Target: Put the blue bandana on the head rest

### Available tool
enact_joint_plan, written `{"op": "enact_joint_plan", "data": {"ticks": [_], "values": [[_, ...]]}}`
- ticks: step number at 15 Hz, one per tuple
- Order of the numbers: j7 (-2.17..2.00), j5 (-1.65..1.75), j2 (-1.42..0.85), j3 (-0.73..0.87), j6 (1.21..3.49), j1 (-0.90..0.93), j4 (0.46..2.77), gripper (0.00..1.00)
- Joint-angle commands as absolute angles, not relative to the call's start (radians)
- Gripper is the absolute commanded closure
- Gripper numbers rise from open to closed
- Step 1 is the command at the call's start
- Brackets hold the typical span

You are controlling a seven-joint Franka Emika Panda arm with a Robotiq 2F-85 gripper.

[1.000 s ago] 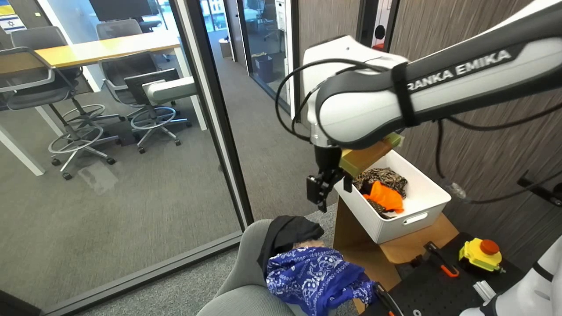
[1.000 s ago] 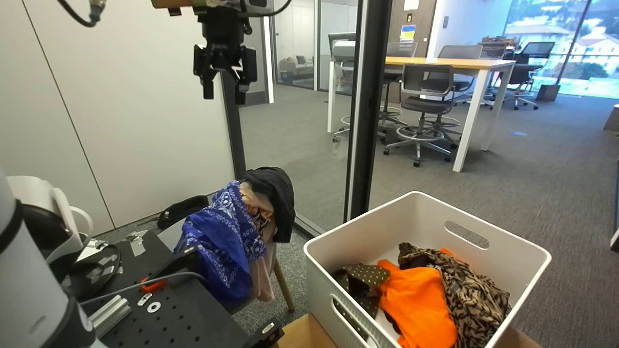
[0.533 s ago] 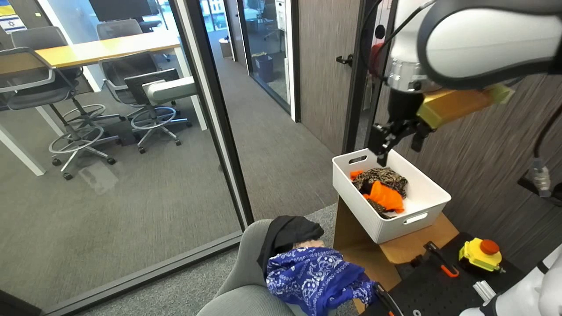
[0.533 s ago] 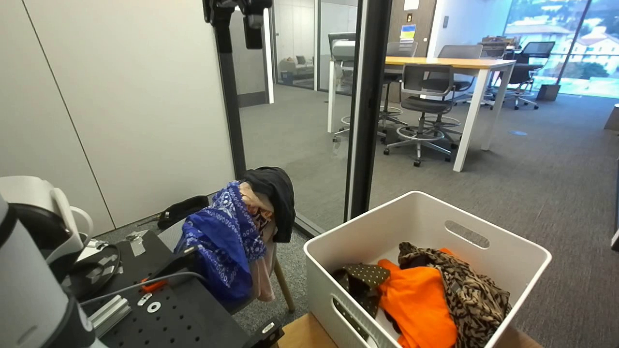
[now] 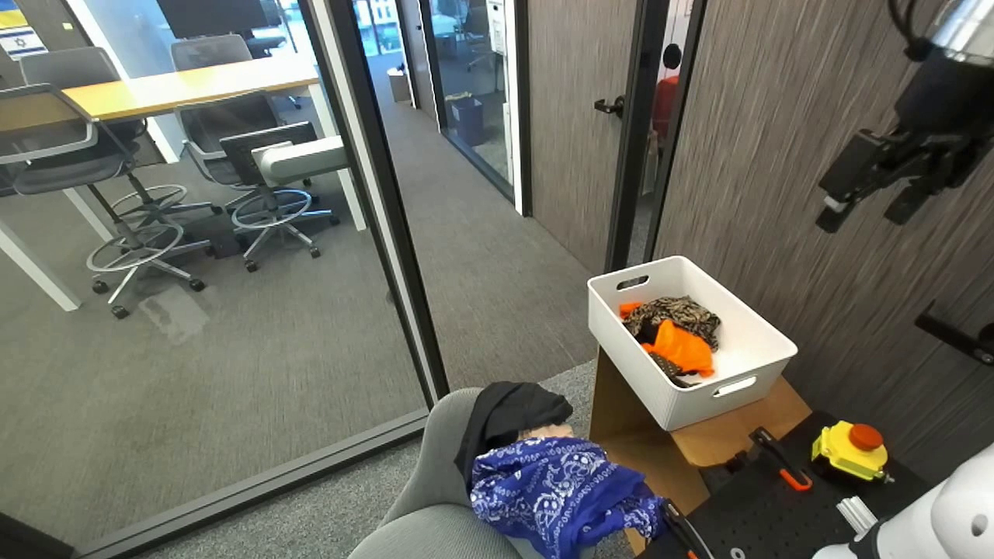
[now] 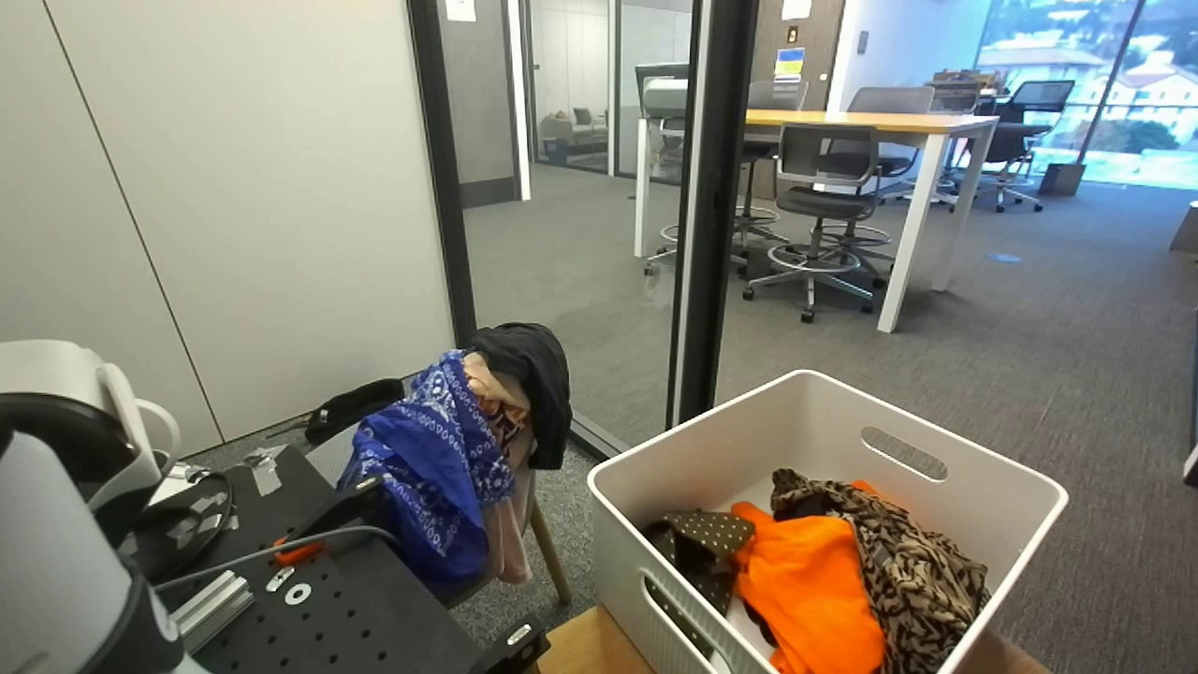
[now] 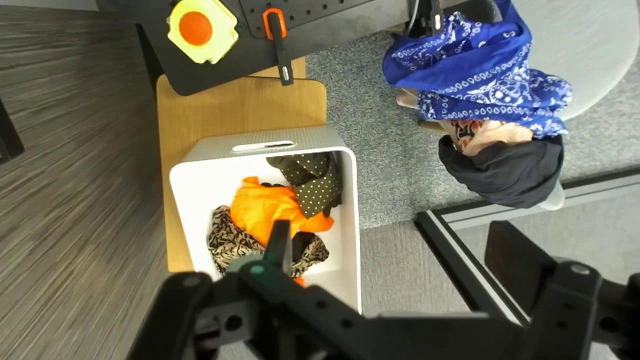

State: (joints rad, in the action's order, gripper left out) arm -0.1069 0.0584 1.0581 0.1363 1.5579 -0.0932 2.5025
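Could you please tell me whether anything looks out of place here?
Only the blue bandana looks untidy: it hangs bunched and lopsided on the near gray chair, partly covering a peach cloth. Nothing appears spilled or damaged.

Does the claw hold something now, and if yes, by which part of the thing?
Nothing is held: the claw is open, and the blue bandana lies below, apart from it.

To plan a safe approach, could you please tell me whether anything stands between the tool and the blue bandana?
Nothing visible does: the wrist view shows the blue bandana in plain sight on the grey chair. The white bin sits lower than the open tool, so probably only a low path would meet it.
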Motion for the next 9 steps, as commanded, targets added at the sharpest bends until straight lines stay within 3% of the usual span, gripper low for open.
{"op": "enact_joint_plan", "data": {"ticks": [1, 9], "values": [[-0.013, 0.054, 1.096, 0.217, 1.546, -0.126, 2.501, 0.00], [0.018, 0.045, 1.078, 0.253, 1.553, -0.148, 2.508, 0.00]]}}
